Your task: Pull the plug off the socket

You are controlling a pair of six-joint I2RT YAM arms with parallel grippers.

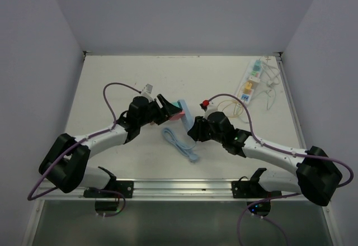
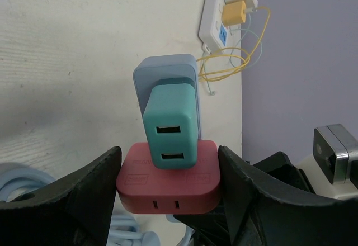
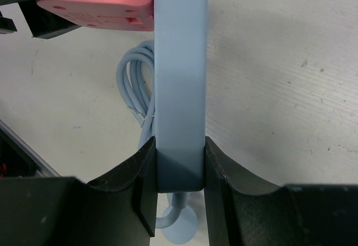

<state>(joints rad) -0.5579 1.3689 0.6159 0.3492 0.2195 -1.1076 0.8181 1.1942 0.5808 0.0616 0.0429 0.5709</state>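
Note:
A long white power strip (image 2: 215,17) with pastel outlets lies at the back right with a yellow plug (image 2: 235,12) in it. Neither gripper is near it. Mid-table, my right gripper (image 3: 179,168) is shut on the end of the socket, a light-blue bar (image 3: 180,61). A pink adapter block (image 2: 168,179) and a teal USB charger (image 2: 170,126) sit on that bar. My left gripper (image 2: 168,187) has closed on the pink block, one finger against each side. From above, the two grippers (image 1: 168,109) (image 1: 197,124) meet at the bar (image 1: 186,112).
A light-blue coiled cable (image 1: 180,143) lies on the table below the bar, also in the right wrist view (image 3: 137,89). A thin yellow cord (image 2: 224,67) loops beside the white strip. Walls close the table at the left, back and right.

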